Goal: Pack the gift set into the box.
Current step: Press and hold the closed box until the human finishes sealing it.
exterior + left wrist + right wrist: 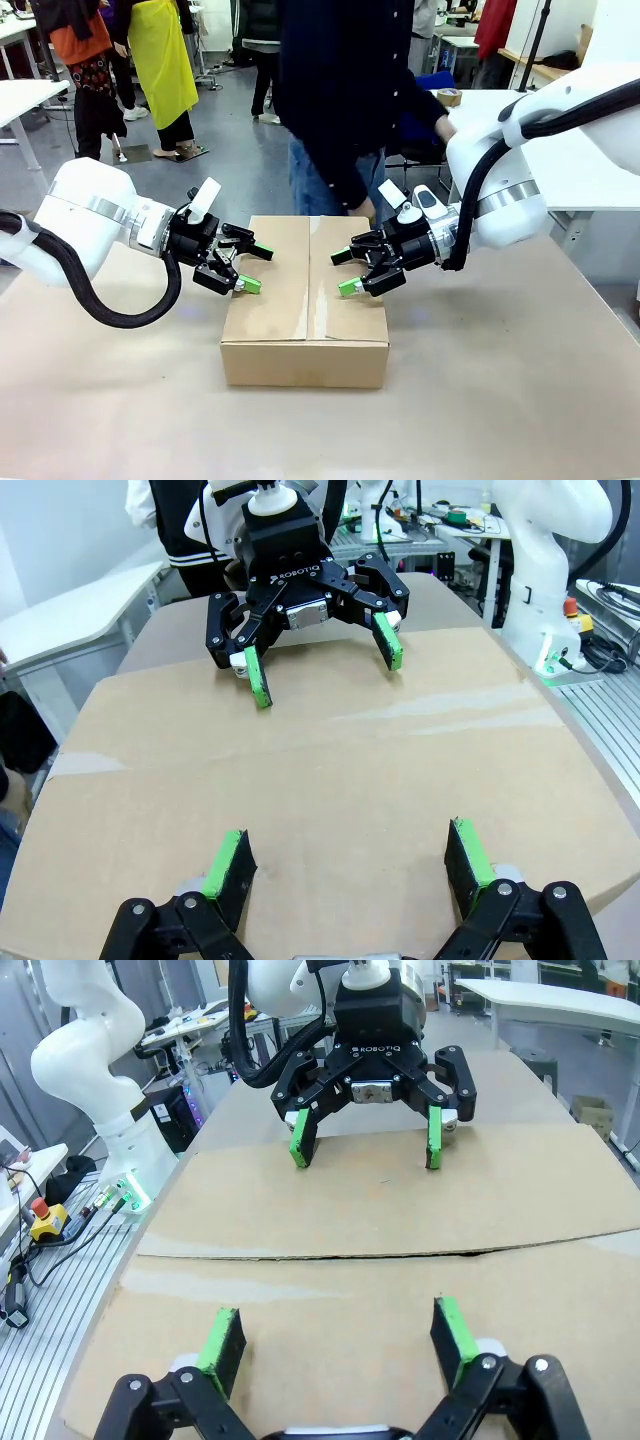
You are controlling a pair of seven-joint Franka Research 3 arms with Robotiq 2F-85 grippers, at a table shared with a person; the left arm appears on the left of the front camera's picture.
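At mid-table, the box (305, 300) is being kept closed, flaps down; the left gripper (250, 268) and right gripper (346, 272) are being held wide open above its top, gripping nothing.

box (305, 290) flaps closed, contents hidden | person (345, 100) cut off above torso

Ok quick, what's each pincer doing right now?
Left pincer: open, empty, over the closed box.
Right pincer: open, empty.

Person in dark top and jeans (335, 120) behind the table (500, 400), yellow garment (165, 55) far left, white desks (25, 100)
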